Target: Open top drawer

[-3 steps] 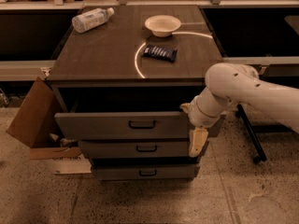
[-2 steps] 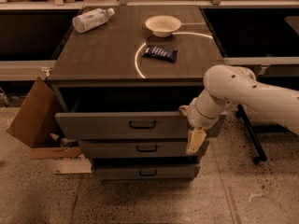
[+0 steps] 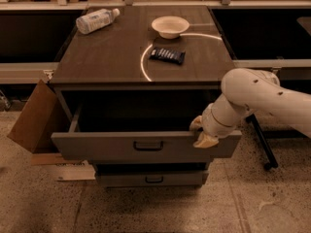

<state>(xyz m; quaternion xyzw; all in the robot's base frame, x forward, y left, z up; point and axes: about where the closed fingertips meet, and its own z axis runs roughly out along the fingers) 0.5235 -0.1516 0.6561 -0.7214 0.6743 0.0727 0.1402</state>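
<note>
Top drawer (image 3: 107, 147) now stands well out of the cabinet (image 3: 121, 57); a second ago it already stood partly open. The gripper (image 3: 201, 132) is at the right end of that front, on its upper edge, and the white arm (image 3: 257, 93) reaches in from the right behind it. Whether it is clamped on the edge or only hooked over it, I cannot tell. It has come forward together with the front, so the pull was made from this corner. The handle (image 3: 148, 145), further along at the middle of the front, is untouched.

Just behind the gripper the drawer's deep box lies open and dark under the cabinet top. Below it a lower drawer (image 3: 126, 178) sits well back, half hidden by the overhanging front. Above and beyond the gripper, the bowl (image 3: 170, 26), packet (image 3: 166, 55) and bottle (image 3: 96, 20) lie where they lay.

The task looks all but done: at most a last short pull, then letting go. Since the pull is from one end, the drawer could skew on its runners.
</note>
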